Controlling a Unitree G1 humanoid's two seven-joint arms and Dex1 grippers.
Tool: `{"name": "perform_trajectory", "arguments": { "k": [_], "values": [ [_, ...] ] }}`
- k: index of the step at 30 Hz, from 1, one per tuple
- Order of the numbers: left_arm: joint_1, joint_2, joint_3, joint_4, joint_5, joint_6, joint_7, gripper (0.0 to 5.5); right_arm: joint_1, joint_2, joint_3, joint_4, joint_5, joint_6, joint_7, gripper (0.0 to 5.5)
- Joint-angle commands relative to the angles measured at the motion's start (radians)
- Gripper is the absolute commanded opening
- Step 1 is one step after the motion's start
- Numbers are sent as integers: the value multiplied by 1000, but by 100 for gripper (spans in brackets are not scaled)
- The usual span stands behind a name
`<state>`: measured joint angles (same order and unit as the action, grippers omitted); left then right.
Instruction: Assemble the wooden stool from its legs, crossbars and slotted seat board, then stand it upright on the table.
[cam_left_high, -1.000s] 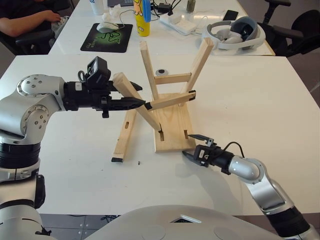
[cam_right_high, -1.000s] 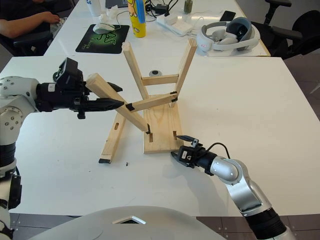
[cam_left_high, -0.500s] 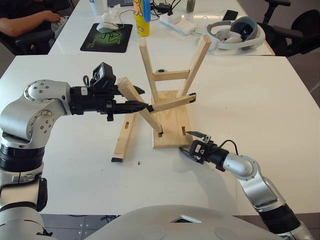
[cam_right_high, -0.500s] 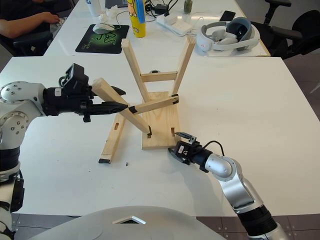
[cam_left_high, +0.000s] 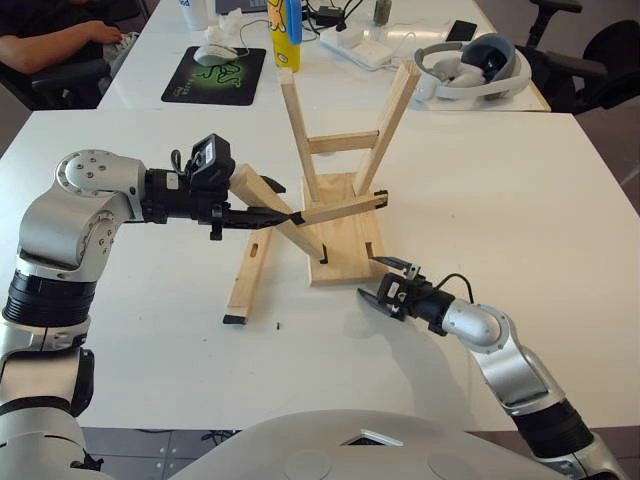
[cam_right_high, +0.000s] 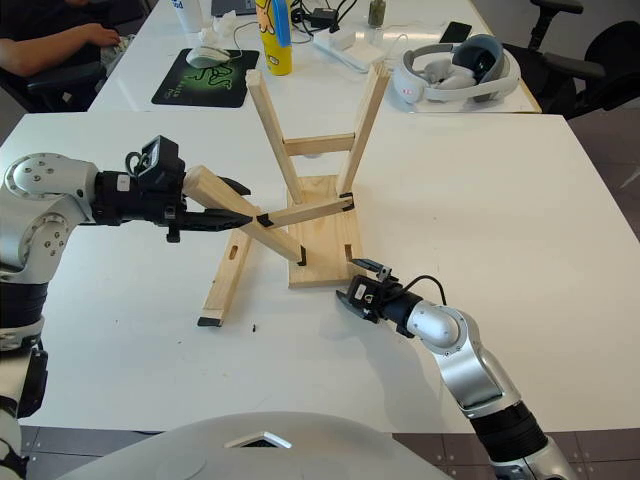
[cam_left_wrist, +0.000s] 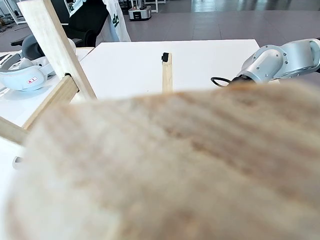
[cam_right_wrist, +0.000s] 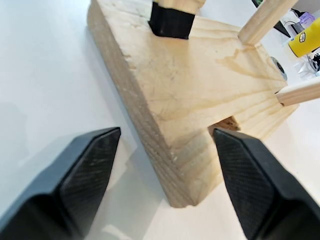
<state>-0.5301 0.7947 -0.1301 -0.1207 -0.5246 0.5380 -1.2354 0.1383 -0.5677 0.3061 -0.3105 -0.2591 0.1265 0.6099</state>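
Jaws first: the right gripper (cam_left_high: 378, 282) had its jaws wide apart and held nothing, poised just beside the near corner of the slotted seat board (cam_left_high: 346, 250), which lay flat on the table (cam_left_high: 520, 200). Across from it, the left gripper (cam_left_high: 278, 202) was clamped on a tilted leg (cam_left_high: 303, 240), one finger above and one below. The leg's lower end sat down at a slot in the board, and its crossbar (cam_left_high: 340, 207) reached toward the far side. Whether that far end was seated, I could not tell. Behind it, two legs (cam_left_high: 298, 140) stood up out of the board, tied by a second crossbar (cam_left_high: 340, 143). A loose leg (cam_left_high: 248, 275) lay on the table beside the board.

The step in hand looked like seating the third leg. The next move probably called for the right jaws to pin that corner so the board couldn't skate while the left arm swung the leg upright and pressed it home.

The right wrist view settled what the head views left vague: the board's corner sat between the fingers (cam_right_wrist: 90, 170) and touched neither. The left wrist view, with held wood blurred up close, gave no read on the grip. It did catch the black-capped end of the held leg's crossbar, with the right arm beyond it.
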Motion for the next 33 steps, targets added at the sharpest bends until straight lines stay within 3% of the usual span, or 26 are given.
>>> {"name": "perform_trajectory", "arguments": {
  "k": [1,7,12,20,33],
  "values": [
    [-52,6,-34,16,45,7,-20,207,-5,-6,21,15,-8,16,22,343],
    [-93,8,-41,-1,31,58,-35,207,-12,5,36,19,10,44,34,343],
    [-109,19,-66,-13,60,74,-37,207,23,74,-48,-46,228,156,66,343],
    [-126,9,-91,-25,95,83,-23,207,34,201,-209,-160,554,253,17,230],
    [-215,-63,-135,15,101,105,-39,207,12,283,-48,-73,438,347,-150,45]
  ]
}}
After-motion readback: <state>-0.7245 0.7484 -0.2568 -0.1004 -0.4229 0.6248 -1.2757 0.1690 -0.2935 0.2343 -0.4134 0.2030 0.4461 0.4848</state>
